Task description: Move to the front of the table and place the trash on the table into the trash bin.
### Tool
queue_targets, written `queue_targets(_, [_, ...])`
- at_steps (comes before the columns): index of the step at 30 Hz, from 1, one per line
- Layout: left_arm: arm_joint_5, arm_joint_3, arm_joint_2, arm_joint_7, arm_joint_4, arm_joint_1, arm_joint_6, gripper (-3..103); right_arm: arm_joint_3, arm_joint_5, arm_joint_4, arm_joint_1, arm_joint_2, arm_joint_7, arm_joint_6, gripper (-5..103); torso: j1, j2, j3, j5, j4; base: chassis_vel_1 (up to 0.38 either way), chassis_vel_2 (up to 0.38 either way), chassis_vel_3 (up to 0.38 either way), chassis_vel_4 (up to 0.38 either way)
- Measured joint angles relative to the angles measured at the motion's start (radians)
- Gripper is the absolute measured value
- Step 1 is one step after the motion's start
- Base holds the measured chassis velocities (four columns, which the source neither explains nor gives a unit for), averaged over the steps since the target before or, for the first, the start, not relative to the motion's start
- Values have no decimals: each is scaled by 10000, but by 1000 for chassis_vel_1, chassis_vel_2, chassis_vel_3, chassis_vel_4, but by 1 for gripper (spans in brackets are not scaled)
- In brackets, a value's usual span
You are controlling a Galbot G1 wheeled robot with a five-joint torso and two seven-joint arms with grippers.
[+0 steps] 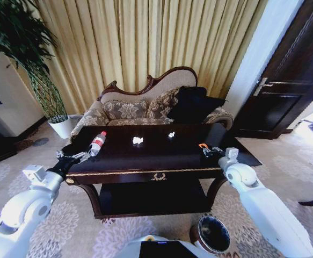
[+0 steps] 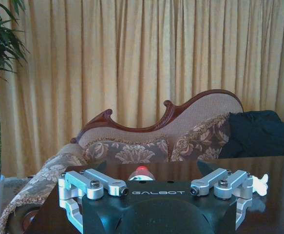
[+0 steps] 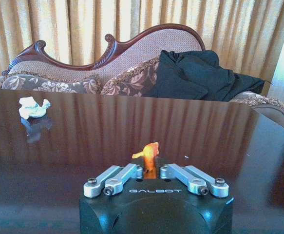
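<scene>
On the dark glossy table [image 1: 145, 161] a clear bottle with a red cap and label [image 1: 97, 143] lies near the left end. Two white paper scraps [image 1: 138, 140] [image 1: 171, 135] rest mid-table. My left gripper [image 1: 80, 156] hovers at the table's left front corner, open, just short of the bottle. In the left wrist view the bottle's red cap [image 2: 142, 171] sits between the spread jaws of that gripper [image 2: 154, 181]. My right gripper [image 1: 205, 150] is over the table's right side, closing on a small orange scrap [image 3: 149, 152]. The trash bin [image 1: 214, 234] stands on the carpet, front right.
A carved sofa [image 1: 145, 105] with a black cloth [image 1: 194, 105] sits behind the table. A potted plant [image 1: 43, 91] is at the back left and a dark door [image 1: 290, 75] at the right. One white scrap [image 3: 33, 106] shows in the right wrist view.
</scene>
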Motion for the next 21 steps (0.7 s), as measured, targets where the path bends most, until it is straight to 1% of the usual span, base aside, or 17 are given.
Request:
queue_targets(1, [0, 0, 0, 0, 0, 0, 0, 100, 0, 0, 0, 0, 0, 0, 0, 13, 0, 0, 0, 0, 0, 0, 0, 0, 0])
queue_targets(3, [-21, -46, 12, -1, -6, 20, 0, 100, 88, -39, 41, -116, 3, -26, 45, 3, 0, 0, 0, 0, -1, 0, 0, 0, 0])
queue_targets(6, [-27, -51, 22, 0, -5, 20, 0, 100, 125, -54, 73, -169, 15, -25, 78, 2, 0, 0, 0, 0, -1, 0, 0, 0, 0])
queue_targets(9, [-31, -9, 12, -1, -6, -20, 0, 100, 384, -68, 410, -413, 137, 174, 450, 1, 0, 0, 0, 0, -2, 0, 0, 0, 0])
queue_targets(10, [-31, -9, 12, -1, -6, -20, 0, 100, 384, -68, 410, -413, 137, 174, 450, 1, 0, 0, 0, 0, -2, 0, 0, 0, 0])
queue_targets(12, [-31, 27, -6, -3, -2, -45, 0, 100, 656, 55, 745, -615, 239, 442, 1121, 1, 0, 0, 0, 2, -2, 0, 0, 0, 0])
queue_targets(13, [-31, 27, -6, -3, -2, -45, 0, 100, 656, 55, 745, -615, 239, 442, 1121, 1, 0, 0, 0, 2, -2, 0, 0, 0, 0])
queue_targets(14, [-27, 51, -12, -2, 13, -67, 0, 100, 760, 95, 869, -663, 269, 613, 1407, 1, 0, 0, 0, 0, -1, 0, 0, 0, 0])
queue_targets(15, [-6, 119, -27, 2, 48, -116, -3, 100, 978, 211, 1109, -812, 317, 818, 1899, 1, 0, 0, 0, -1, 1, 0, 0, 0, 0])
queue_targets(16, [8, 160, -37, 3, 58, -141, -5, 100, 1066, 231, 1198, -896, 327, 868, 2061, 1, 0, 0, 0, -1, 1, 0, 0, 0, 0])
queue_targets(17, [8, 160, -37, 3, 58, -141, -5, 100, 1066, 231, 1198, -896, 327, 868, 2061, 1, 0, 0, 0, -1, 1, 0, 0, 0, 0])
queue_targets(18, [23, 204, -47, 3, 64, -167, -7, 100, 1162, 239, 1290, -991, 344, 920, 2252, 1, 0, 0, 0, -1, -1, 0, 0, 0, 0])
queue_targets(19, [45, 293, -64, 6, 64, -217, -12, 100, 1292, 159, 1450, -1173, 401, 1165, 2618, 1, 0, 0, 0, -1, -3, 0, 0, 0, 0])
queue_targets(20, [73, 368, -72, 3, 65, -257, -15, 100, 1370, -55, 1544, -1331, 451, 1357, 2801, 1, 0, 0, 0, -1, -1, 0, 0, 0, 0])
queue_targets(21, [73, 368, -72, 3, 65, -257, -15, 100, 1370, -55, 1544, -1331, 451, 1357, 2801, 1, 0, 0, 0, -1, -1, 0, 0, 0, 0])
